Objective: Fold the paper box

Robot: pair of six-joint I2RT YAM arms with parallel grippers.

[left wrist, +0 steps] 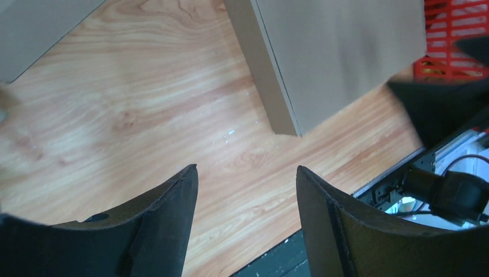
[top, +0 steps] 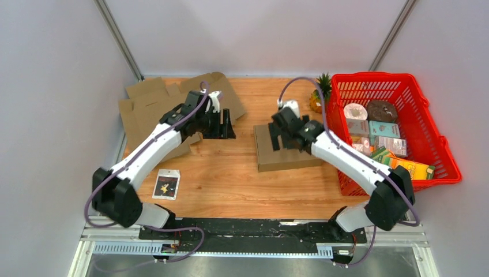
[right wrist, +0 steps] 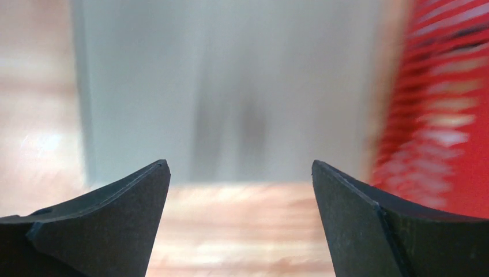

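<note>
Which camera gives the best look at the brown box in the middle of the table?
The top external view: the brown box shows nearly whole, lying flat, its far edge under the right gripper. The left wrist view shows one corner of the brown box sharply; the right wrist view shows only a blur.

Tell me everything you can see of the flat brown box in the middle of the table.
The box looks like plain brown cardboard. It is closed, low and rectangular, with sharp edges. It lies flat on the wooden table, slightly turned, left of the red basket. The open right claw hangs over its far end; it does not touch the box.
</note>
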